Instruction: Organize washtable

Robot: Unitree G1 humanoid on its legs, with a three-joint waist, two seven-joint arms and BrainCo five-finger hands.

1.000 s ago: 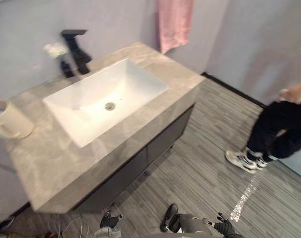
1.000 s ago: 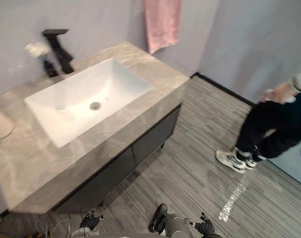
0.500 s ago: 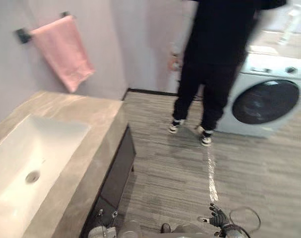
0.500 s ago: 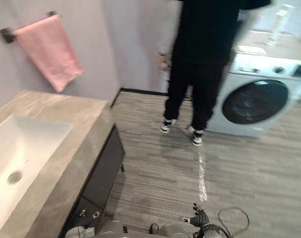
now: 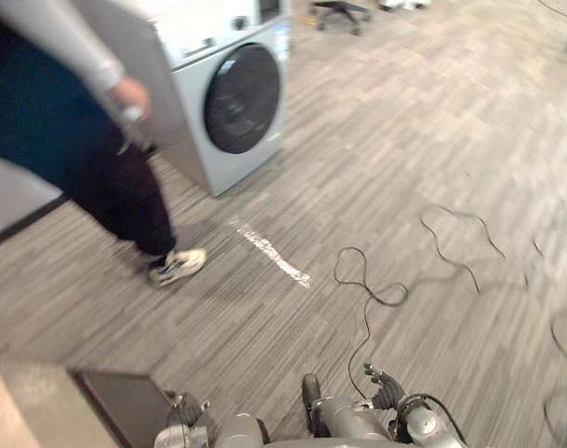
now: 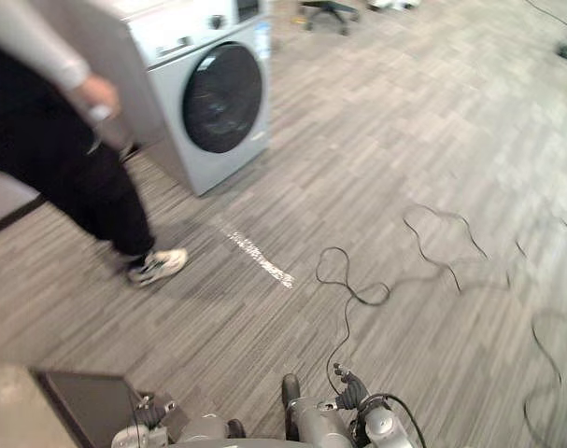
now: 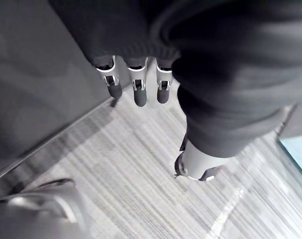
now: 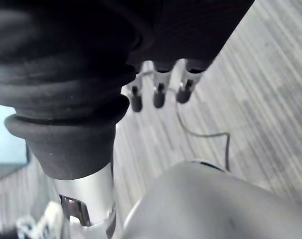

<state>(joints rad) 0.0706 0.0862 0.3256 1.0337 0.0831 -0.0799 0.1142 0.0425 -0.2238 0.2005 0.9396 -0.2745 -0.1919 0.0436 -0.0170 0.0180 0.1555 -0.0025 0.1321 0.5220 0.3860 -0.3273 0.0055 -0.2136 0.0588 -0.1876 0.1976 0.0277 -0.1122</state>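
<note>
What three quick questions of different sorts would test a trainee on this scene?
1. What stands by the washer? A person; B basket; C ladder.
2. True or false: the left hand holds a cup.
3. Fill in: the right hand is ___ (open or shut).
Key: 1 A; 2 false; 3 open.
</note>
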